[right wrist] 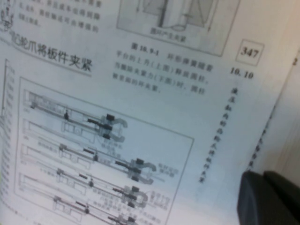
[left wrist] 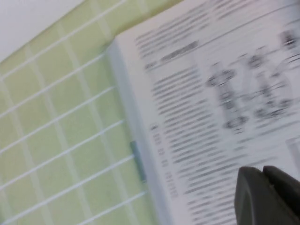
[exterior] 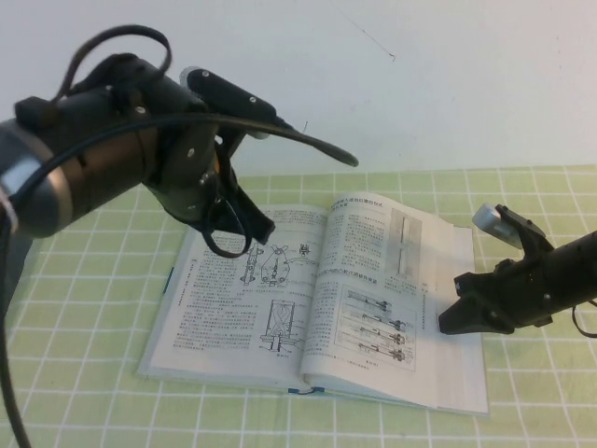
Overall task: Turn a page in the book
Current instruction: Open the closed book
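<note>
The book [exterior: 233,327] lies open on the green checked cloth. Its left leaf shows valve-like drawings. The page [exterior: 373,280], with a tall grey photo and four rod drawings, is the right-hand leaf and bows slightly up from the stack. Its outer edge stops short of the leaves beneath. My right gripper [exterior: 448,320] is shut, its tip at that outer edge. The right wrist view shows the page [right wrist: 140,93], numbered 347, with the gripper [right wrist: 265,197] at its margin. My left gripper [exterior: 254,224] is shut above the left leaf's far part, and the left wrist view [left wrist: 265,192] shows it over text.
The green checked cloth [exterior: 84,373] covers the table around the book. A white wall [exterior: 420,84] rises behind. The bulky left arm [exterior: 112,159] and its cable hang over the book's far left corner. A blue ribbon end [exterior: 312,392] shows at the spine's near end.
</note>
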`<act>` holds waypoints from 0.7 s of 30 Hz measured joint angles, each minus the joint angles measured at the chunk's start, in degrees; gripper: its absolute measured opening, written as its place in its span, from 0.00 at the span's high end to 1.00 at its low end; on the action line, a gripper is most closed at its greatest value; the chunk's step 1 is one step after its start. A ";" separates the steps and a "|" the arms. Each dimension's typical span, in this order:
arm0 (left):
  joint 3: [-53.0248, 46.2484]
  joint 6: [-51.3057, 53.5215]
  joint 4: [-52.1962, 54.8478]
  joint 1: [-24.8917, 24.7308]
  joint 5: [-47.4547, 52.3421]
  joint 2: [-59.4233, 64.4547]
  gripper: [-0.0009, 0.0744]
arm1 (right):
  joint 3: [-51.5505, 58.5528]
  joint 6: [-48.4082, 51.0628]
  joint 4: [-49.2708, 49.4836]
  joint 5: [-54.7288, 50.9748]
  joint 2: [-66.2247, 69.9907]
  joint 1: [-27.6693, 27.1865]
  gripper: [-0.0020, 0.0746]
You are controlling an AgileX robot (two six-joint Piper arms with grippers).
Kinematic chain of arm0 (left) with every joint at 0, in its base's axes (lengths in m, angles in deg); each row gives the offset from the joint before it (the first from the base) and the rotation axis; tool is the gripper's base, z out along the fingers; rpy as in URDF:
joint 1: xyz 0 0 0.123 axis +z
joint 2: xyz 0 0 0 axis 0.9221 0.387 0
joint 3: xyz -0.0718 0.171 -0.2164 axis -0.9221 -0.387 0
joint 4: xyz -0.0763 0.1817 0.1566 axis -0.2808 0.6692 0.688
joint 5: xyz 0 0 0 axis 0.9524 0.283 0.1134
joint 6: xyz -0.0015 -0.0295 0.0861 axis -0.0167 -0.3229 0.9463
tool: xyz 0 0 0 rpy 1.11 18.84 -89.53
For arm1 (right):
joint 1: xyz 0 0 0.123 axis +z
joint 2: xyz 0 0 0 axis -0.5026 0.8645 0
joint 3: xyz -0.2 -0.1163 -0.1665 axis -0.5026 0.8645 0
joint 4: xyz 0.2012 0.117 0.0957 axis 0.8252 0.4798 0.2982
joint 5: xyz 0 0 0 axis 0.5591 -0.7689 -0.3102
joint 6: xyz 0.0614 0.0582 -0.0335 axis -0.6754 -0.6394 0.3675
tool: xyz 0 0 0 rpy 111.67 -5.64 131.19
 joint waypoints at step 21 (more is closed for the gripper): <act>0.00 33.99 -32.00 -17.79 -22.25 17.08 0.99 | 0.00 0.00 0.00 0.00 0.00 0.00 0.98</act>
